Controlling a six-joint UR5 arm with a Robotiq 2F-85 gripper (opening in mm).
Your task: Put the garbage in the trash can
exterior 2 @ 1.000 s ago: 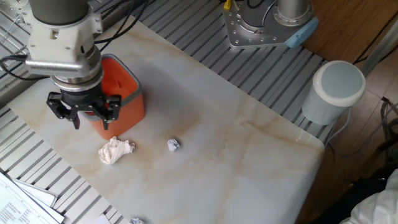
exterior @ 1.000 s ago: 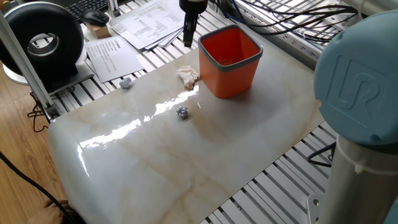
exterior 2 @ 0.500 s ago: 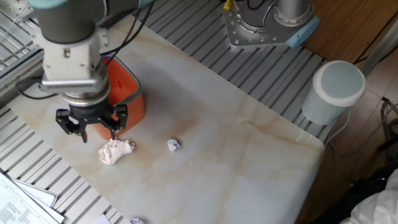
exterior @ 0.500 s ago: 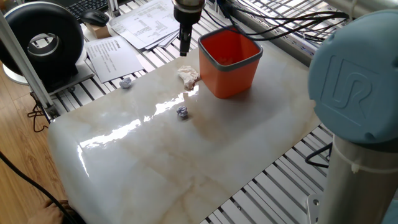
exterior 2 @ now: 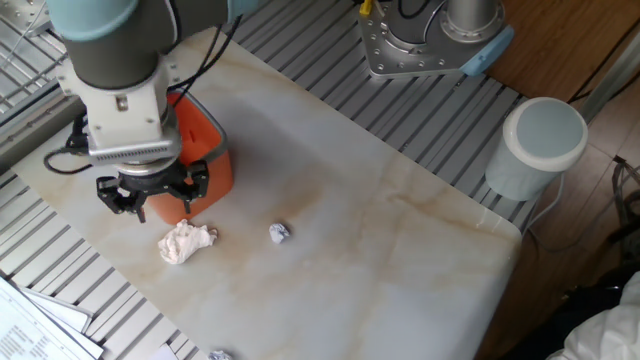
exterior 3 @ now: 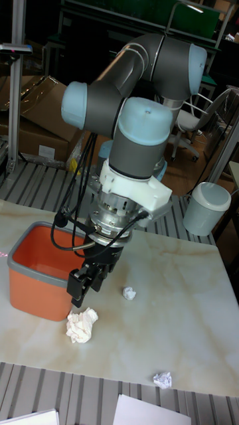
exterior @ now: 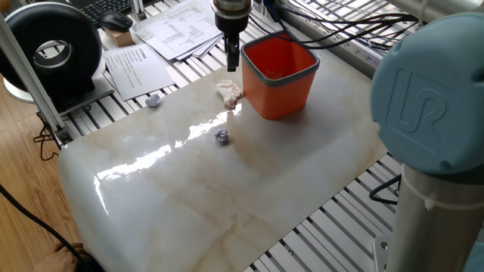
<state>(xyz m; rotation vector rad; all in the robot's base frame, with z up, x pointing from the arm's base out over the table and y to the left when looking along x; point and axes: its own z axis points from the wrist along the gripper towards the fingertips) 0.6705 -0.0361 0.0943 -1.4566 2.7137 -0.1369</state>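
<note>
A: How will the wad (exterior 2: 185, 241) handle?

B: Likely light, soft and crushable. A pinch across its crumpled middle should hold it.

A: Its looks, and where?

B: Cream-white, rumpled tissue, lying on the marble worktop (exterior: 227, 196) just beside the orange bin (exterior: 278, 75). Two smaller bluish-white balls lie apart: one (exterior: 221, 136) mid-worktop, one (exterior: 153, 100) near the printed sheets (exterior: 140, 66).

A: The claw (exterior 2: 150, 205)?

B: Empty, fingers spread, hanging above the wad, close by the bin wall.
</note>
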